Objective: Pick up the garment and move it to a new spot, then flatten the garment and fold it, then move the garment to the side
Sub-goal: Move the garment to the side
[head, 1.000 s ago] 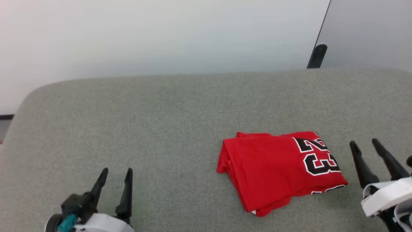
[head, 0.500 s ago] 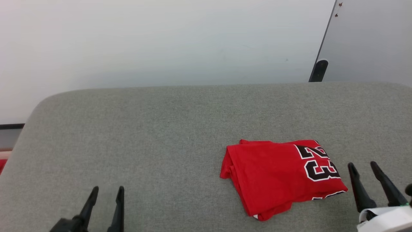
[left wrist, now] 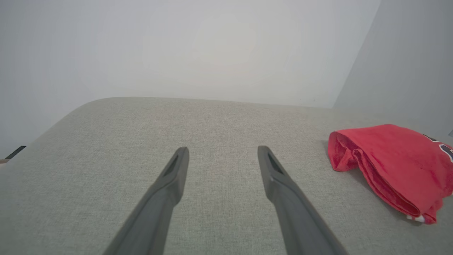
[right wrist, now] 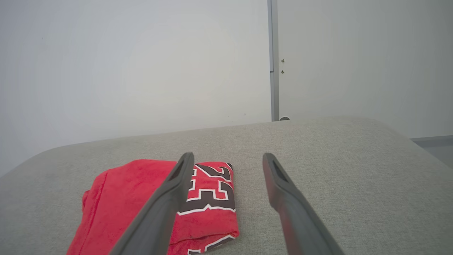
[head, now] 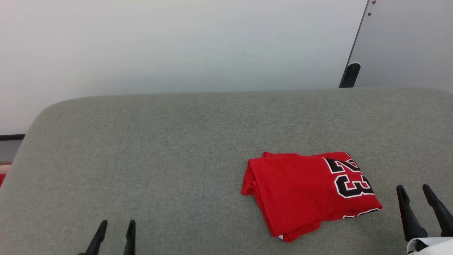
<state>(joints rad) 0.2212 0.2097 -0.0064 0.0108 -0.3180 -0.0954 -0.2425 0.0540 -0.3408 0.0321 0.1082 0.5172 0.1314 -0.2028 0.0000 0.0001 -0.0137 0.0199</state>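
Head view checked. Found left tool (head: 116, 224) spread and empty, low at near edge, drawn further back than half a second earlier. Same for right tool (head: 413, 189): spread, empty, backed off down and right, near garment (head: 304, 191) but clear of it. Confirmed open gap in wrist views: left tool (left wrist: 223, 150) over bare grey tabletop (left wrist: 212, 117), right tool (right wrist: 228, 156) holding nothing. Found garment folded into compact red packet, "23" up, right of centre on tabletop. Saw no change in its shape or place over the second, allowing for slight camera shift. Judged fold and side placement done, arms retreating.
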